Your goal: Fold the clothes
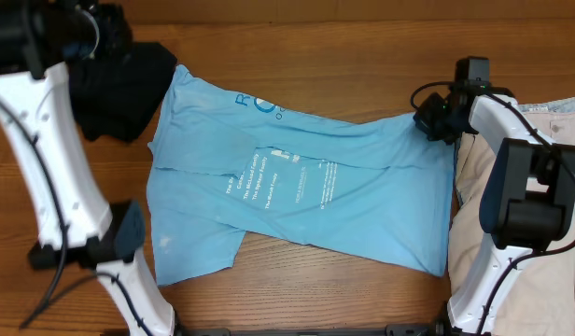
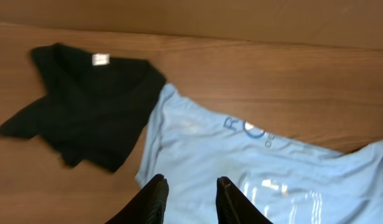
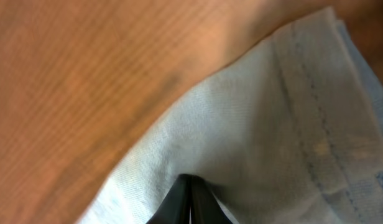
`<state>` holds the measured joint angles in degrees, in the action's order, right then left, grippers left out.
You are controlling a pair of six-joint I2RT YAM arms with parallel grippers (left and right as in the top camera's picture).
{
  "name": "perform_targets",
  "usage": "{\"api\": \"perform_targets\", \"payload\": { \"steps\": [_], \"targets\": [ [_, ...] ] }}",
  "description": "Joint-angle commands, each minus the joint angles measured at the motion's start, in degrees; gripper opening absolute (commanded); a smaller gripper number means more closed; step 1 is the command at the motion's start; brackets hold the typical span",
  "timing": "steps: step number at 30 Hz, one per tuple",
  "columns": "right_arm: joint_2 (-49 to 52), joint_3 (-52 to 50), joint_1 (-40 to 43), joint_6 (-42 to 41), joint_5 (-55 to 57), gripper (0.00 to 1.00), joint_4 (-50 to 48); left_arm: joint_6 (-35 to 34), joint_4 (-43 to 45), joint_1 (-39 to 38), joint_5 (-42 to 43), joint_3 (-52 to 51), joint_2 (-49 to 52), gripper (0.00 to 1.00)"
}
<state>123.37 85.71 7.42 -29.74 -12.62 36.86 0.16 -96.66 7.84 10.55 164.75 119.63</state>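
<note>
The light blue T-shirt (image 1: pixel 343 196) lies spread across the middle of the table, printed side up, with its left part wrinkled and partly folded over. My right gripper (image 1: pixel 427 119) sits at the shirt's far right corner. In the right wrist view its jaws (image 3: pixel 191 178) are shut on a pinch of the shirt's fabric (image 3: pixel 260 137) near the hem. My left gripper (image 1: pixel 96 33) is raised at the far left, above the black garment (image 1: pixel 129 84). In the left wrist view the left gripper (image 2: pixel 191 180) is open and holds nothing, over the T-shirt's (image 2: pixel 272 180) edge beside the black garment (image 2: pixel 92 106).
Beige shorts (image 1: pixel 467 159) lie at the right edge, partly under the right arm and touching the T-shirt's right side. The arm bases stand at the front left and front right. Bare wooden table (image 1: pixel 343 65) shows along the far side.
</note>
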Motion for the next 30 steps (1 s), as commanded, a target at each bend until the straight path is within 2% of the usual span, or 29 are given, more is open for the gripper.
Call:
{"api": "perform_targets", "payload": {
  "steps": [1,2,5,10,15,18,21,23,26,30],
  "targets": [
    [2.01,-0.02,-0.02,-1.64,0.94,0.04,-2.47,-0.59,-0.15,-0.04,-7.48,-9.94,-4.42,0.31],
    [2.01,0.48,0.17,-0.44,0.52,0.05,-2.27,-0.70,-0.15,0.11,-8.04,-12.98,-5.75,0.31],
    [1.49,3.04,1.01,5.53,-1.92,0.15,1.77,-1.92,-0.15,1.31,-8.02,-19.85,-9.03,0.31],
    [-3.41,7.72,2.99,10.56,-2.08,0.17,13.33,-3.67,-0.15,4.28,-7.96,-21.11,-13.46,0.33],
    [-13.60,9.27,4.22,13.60,-3.52,0.18,25.79,-3.89,-0.15,5.70,-2.43,-22.32,-17.53,0.40],
    [-19.43,9.27,4.17,15.04,-3.58,0.20,32.26,-6.05,-0.15,5.64,-3.06,-26.29,-18.49,0.46],
    [-23.82,9.25,3.50,14.73,-4.02,0.22,38.88,-8.24,-0.13,5.70,-3.28,-33.40,-18.47,0.47],
    [-25.66,9.16,2.75,14.56,-3.78,0.28,43.82,-9.27,0.52,5.73,-3.52,-40.26,-18.47,0.45],
    [-25.97,8.09,1.62,14.56,-3.52,0.32,49.09,-9.64,2.95,5.75,-3.45,-51.15,-18.47,0.43],
    [-25.97,-0.33,0.48,10.78,0.55,0.34,48.50,-9.64,9.60,5.75,-3.43,-65.26,-18.47,0.44]
  ]
}}
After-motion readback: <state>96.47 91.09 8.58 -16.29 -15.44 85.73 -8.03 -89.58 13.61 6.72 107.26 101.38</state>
